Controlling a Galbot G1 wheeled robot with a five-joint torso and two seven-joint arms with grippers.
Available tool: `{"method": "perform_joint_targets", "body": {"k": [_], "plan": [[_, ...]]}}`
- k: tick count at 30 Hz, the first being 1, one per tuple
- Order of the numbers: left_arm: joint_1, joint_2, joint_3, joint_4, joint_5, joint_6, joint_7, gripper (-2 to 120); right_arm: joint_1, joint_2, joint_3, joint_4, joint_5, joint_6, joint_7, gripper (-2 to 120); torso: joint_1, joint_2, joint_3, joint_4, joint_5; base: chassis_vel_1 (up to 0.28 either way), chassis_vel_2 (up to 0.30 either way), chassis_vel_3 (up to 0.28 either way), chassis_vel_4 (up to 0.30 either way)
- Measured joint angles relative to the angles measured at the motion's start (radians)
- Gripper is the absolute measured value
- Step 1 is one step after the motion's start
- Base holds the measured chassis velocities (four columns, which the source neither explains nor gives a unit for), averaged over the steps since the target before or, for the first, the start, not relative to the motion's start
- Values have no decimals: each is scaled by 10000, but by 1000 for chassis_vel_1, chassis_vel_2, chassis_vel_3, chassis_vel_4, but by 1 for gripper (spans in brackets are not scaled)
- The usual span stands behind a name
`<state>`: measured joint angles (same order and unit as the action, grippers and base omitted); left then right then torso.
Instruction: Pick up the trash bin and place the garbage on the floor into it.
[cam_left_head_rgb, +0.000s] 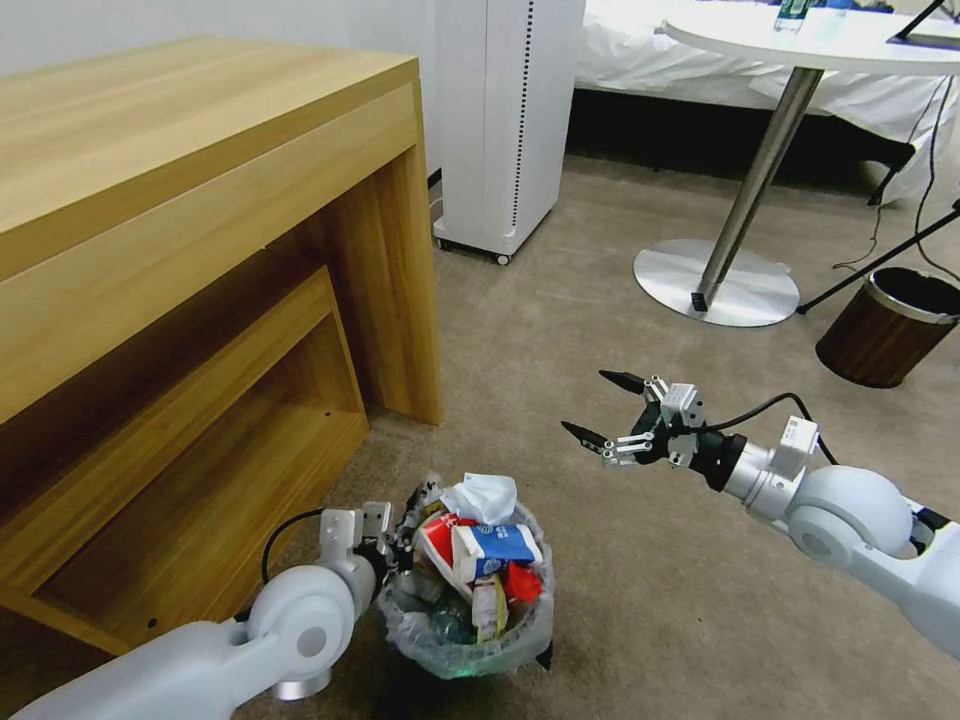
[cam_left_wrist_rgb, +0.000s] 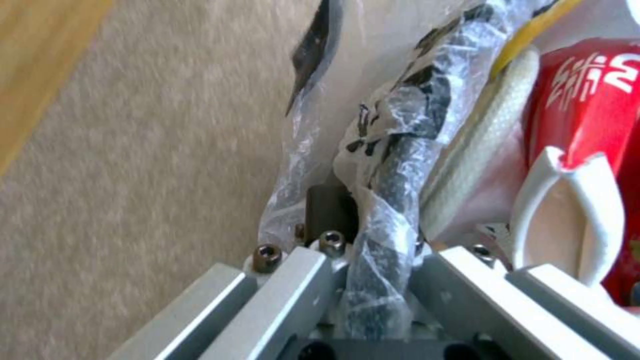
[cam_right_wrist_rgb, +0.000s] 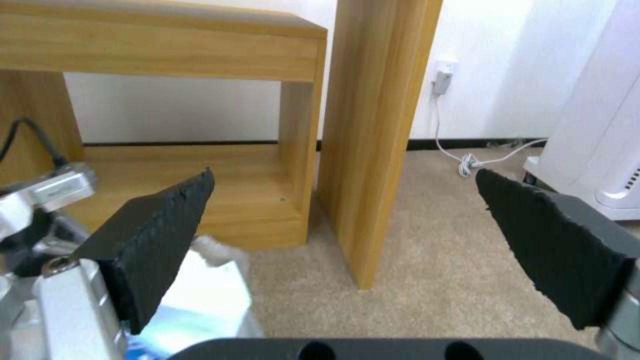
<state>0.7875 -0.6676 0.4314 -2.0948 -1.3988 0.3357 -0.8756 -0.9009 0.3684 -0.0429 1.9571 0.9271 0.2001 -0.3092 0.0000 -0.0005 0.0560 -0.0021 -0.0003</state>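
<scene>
The trash bin (cam_left_head_rgb: 468, 640), lined with a crinkled clear bag, is low on the beige floor (cam_left_head_rgb: 580, 320) beside the desk's leg. It is piled with garbage: a white tissue (cam_left_head_rgb: 484, 496), a blue-white carton (cam_left_head_rgb: 497, 546) and red wrappers (cam_left_head_rgb: 438, 535). My left gripper (cam_left_head_rgb: 400, 548) is shut on the bin's far-left rim; the left wrist view shows the bag-wrapped rim (cam_left_wrist_rgb: 390, 200) between its jaws, with a red wrapper (cam_left_wrist_rgb: 587, 95) just inside. My right gripper (cam_left_head_rgb: 603, 408) hangs open and empty above the carpet, right of the bin and higher than it. In the right wrist view the gripper (cam_right_wrist_rgb: 345, 176) stands wide apart.
A wooden desk (cam_left_head_rgb: 200, 200) with a low shelf stands at the left. A white appliance (cam_left_head_rgb: 500, 120) on casters is behind it. Farther right are a round white table with a metal foot (cam_left_head_rgb: 716, 282), a brown wood-grain bin (cam_left_head_rgb: 888, 326) and black cables.
</scene>
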Motion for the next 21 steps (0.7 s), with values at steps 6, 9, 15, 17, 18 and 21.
{"method": "perform_joint_targets", "body": {"k": [6,9,15,17,18,21], "plan": [[-868,-7,526,125,-327,-161,-60,0,-186,7,59,70,-81,27,-5,100,0,0,0,0,2,0,0,0,0],[-959,-109,735,244,-296,-171,-69,0,-215,67,59,70,-88,47,-7,100,0,0,0,0,2,0,0,0,0],[-1261,-420,1130,508,-216,-196,-173,0,-289,92,64,122,-99,67,-23,100,0,0,0,1,1,0,0,0,0],[-1476,-556,1316,586,-316,-231,-199,0,-407,105,119,139,-134,75,-38,100,0,0,1,0,2,0,0,0,0],[-1476,-556,1316,586,-316,-231,-199,0,-407,105,119,139,-134,75,-38,100,0,0,1,0,2,0,0,0,0],[-1668,-710,1570,665,-351,-274,-198,0,-489,134,158,132,-186,94,-75,100,0,0,0,0,1,0,0,0,0]]}}
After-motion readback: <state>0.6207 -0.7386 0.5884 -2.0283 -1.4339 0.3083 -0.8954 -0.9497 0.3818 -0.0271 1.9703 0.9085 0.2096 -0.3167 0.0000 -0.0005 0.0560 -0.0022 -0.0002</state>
